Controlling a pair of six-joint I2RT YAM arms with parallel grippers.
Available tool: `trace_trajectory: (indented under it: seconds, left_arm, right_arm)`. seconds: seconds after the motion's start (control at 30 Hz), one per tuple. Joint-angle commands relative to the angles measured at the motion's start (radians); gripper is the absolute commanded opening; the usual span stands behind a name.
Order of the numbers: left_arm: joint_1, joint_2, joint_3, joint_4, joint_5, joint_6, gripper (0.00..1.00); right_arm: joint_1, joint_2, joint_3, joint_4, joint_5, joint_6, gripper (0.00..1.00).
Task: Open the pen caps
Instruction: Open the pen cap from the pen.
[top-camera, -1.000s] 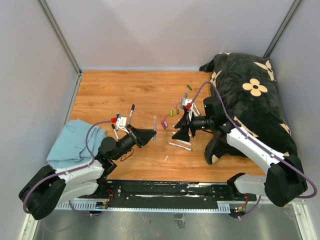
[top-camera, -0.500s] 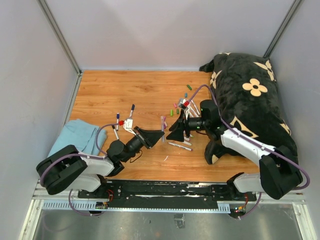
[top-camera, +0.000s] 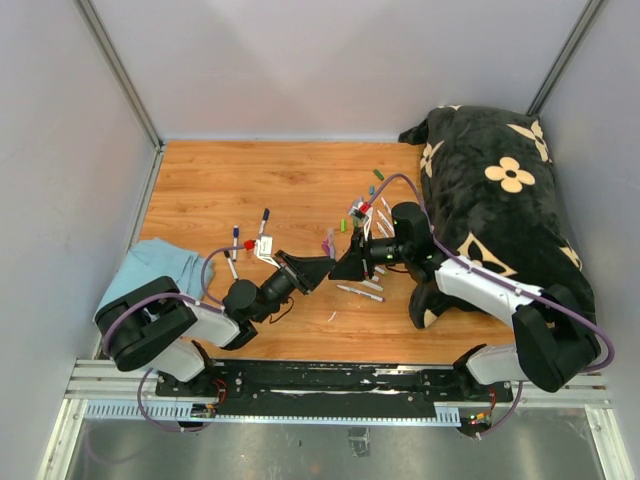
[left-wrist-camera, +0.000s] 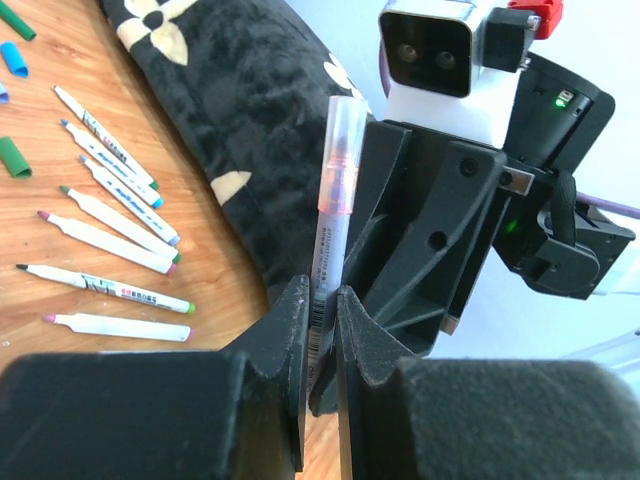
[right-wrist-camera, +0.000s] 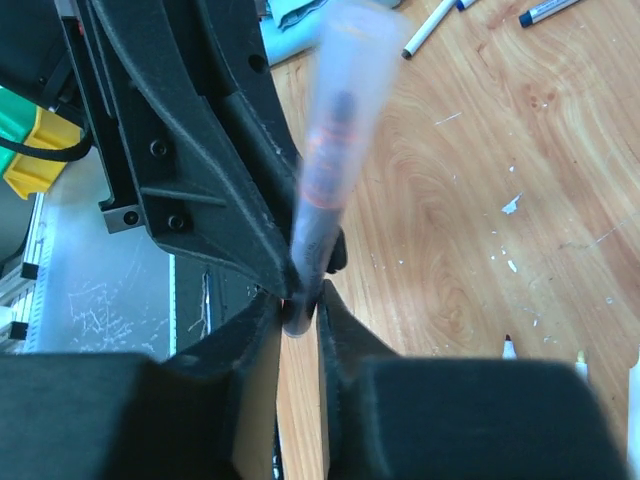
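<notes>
Just ahead of the arm bases, above the wooden tabletop (top-camera: 220, 190), your left gripper (left-wrist-camera: 320, 325) has its jaws clamped on a slim white printed pen barrel (left-wrist-camera: 325, 250), with the translucent pink-tinted plastic cap (left-wrist-camera: 345, 130) seated on its far end. Your right gripper (right-wrist-camera: 298, 310) meets it tip to tip, jaws closing on that same barrel. Beyond them, short green plastic pen caps (left-wrist-camera: 14, 158) lie loose beside uncapped white pens (left-wrist-camera: 105, 240).
</notes>
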Motion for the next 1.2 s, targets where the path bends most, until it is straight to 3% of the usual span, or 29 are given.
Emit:
trace_trajectory:
  seconds: [0.0,0.1,0.2,0.33,0.5,0.63,0.87,1.17]
  left_arm:
    - [-0.017,0.014,0.025,0.085,-0.011,0.013,0.0]
    - [-0.017,0.004,0.019,0.086,0.0,0.021,0.02]
    - [-0.017,-0.029,0.001,0.072,0.001,0.035,0.2]
    - [-0.009,-0.132,-0.034,-0.004,0.008,0.082,0.51]
    - [0.06,-0.357,-0.051,-0.251,0.118,0.136,0.75]
    - [0.076,-0.536,-0.056,-0.453,0.129,0.204,0.95]
    - [0.102,-0.71,-0.028,-0.668,0.168,0.235,0.99]
    - [0.121,-0.687,0.001,-0.704,0.161,0.11,0.99]
  right_arm:
    - [0.014,-0.003,0.03,-0.001,-0.017,0.018,0.1]
    - [0.014,-0.006,0.049,-0.04,-0.021,-0.009,0.01]
    - [0.012,-0.002,0.067,-0.091,-0.023,-0.046,0.01]
    - [0.005,0.006,0.1,-0.165,-0.051,-0.121,0.01]
    - [-0.018,0.007,0.173,-0.39,-0.151,-0.389,0.01]
    - [-0.03,0.024,0.228,-0.549,-0.201,-0.538,0.01]
    - [-0.034,0.023,0.26,-0.657,-0.135,-0.633,0.01]
    - [-0.035,-0.001,0.26,-0.698,-0.068,-0.686,0.01]
